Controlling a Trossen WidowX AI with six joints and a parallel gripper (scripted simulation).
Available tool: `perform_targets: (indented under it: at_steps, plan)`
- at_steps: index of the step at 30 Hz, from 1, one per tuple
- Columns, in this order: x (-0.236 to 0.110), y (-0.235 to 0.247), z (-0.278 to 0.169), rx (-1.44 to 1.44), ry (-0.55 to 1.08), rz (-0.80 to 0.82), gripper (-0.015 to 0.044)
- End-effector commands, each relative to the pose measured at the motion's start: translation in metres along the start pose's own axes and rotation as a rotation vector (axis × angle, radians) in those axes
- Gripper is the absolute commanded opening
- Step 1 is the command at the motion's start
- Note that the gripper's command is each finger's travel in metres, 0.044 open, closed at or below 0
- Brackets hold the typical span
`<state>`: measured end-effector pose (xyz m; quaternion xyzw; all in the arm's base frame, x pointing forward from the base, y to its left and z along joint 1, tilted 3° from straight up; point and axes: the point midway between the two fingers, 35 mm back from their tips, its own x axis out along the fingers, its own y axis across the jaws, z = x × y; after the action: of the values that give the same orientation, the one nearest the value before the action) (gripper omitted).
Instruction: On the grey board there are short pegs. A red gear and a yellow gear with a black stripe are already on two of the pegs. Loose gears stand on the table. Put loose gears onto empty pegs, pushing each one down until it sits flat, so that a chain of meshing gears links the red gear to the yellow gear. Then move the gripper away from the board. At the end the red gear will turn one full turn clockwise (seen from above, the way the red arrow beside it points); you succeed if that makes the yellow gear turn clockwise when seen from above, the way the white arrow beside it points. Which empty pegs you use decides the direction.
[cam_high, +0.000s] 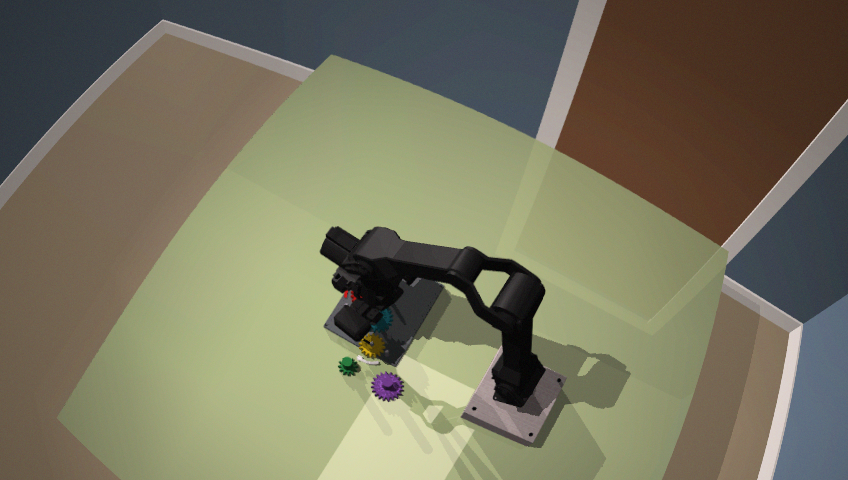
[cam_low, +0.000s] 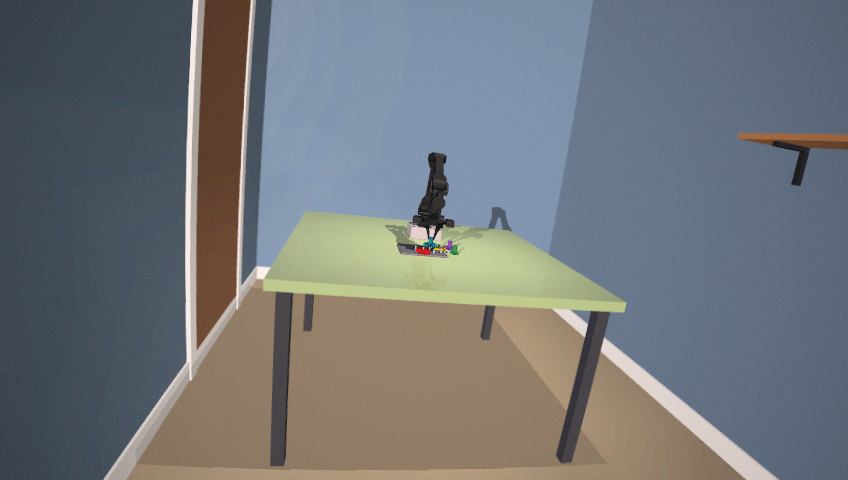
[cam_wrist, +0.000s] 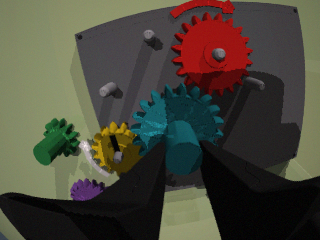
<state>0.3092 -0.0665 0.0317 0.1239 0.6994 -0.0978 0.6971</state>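
In the wrist view, the gripper (cam_high: 373, 312) (cam_low: 430, 238) (cam_wrist: 182, 148) is pinching the teal gear (cam_high: 384, 321) (cam_low: 429, 243) (cam_wrist: 186, 109) by its round handle, one finger pressing on each side. The gear's toothed disc is showing just beyond the fingertips, over the board (cam_high: 425, 297) (cam_low: 406, 249) (cam_wrist: 282, 40), and is partly covering the view between the red gear (cam_high: 349, 295) (cam_low: 423, 251) (cam_wrist: 192, 50) and the yellow gear (cam_high: 371, 347) (cam_low: 438, 249) (cam_wrist: 106, 146). Whether it is touching either one, I cannot tell. The board is carrying the red gear and the yellow gear on pegs, while three bare pegs are standing up: two on the left side of this view and one (cam_wrist: 255, 83) beside the red gear. The green gear (cam_high: 347, 364) (cam_low: 454, 250) (cam_wrist: 61, 137) and purple gear (cam_high: 387, 386) (cam_low: 449, 245) (cam_wrist: 87, 190) are standing off the board.

In the top view, the teal gear is peeking out from beneath the gripper, near the yellow gear. The arm (cam_high: 434, 259) (cam_low: 436, 178) is reaching across from its base plate (cam_high: 532, 435) (cam_low: 414, 231), bending downward over the board and hiding much of the red gear.

In the exterior view, the gripper is pointing down, holding the teal gear above the board, and the arm is arching high behind it.
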Motion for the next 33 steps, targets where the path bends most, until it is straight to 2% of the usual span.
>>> perform_targets:
  at_steps: [1,13,33]
  plan:
    - [0.0076,-0.0001,-0.0005,0.068,0.000,-0.004,0.0000]
    - [0.0117,-0.0012,-0.0006,0.196,0.000,-0.004,0.0000]
    - [0.0141,-0.0011,-0.0010,-0.102,0.001,-0.004,0.0000]
